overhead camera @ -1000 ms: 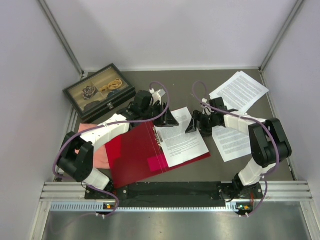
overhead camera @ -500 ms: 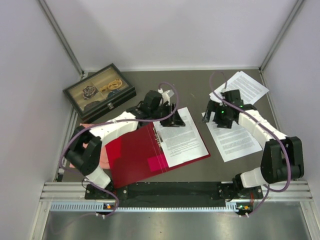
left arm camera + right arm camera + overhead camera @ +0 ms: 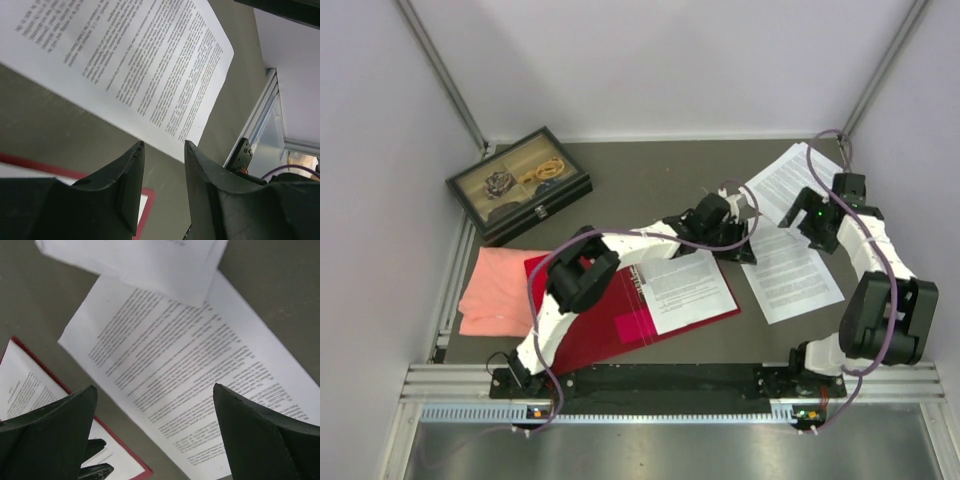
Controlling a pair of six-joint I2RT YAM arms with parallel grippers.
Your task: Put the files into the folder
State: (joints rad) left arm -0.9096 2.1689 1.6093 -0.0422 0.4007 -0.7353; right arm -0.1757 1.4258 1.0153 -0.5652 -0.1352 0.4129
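The red folder (image 3: 582, 318) lies open at the front left, with one printed sheet (image 3: 685, 287) on its right half. A second sheet (image 3: 790, 275) lies on the table right of the folder, and a third (image 3: 788, 178) lies behind it, overlapping. My left gripper (image 3: 735, 247) hangs low between the folder and the second sheet, its jaws a little apart and empty. In the left wrist view (image 3: 162, 146) the sheet (image 3: 125, 60) lies just ahead. My right gripper (image 3: 815, 215) is wide open and empty above the second sheet (image 3: 185, 370); the folder corner (image 3: 127, 456) shows below.
A salmon-pink cloth (image 3: 498, 290) lies left of the folder, partly under it. A black glass-lidded box (image 3: 518, 182) with small items stands at the back left. White walls close in on both sides. A metal rail (image 3: 670, 385) runs along the near edge.
My left gripper has swung right from the folder's back edge to the gap beside the second sheet. My right gripper has drawn back and to the right, over the loose sheets.
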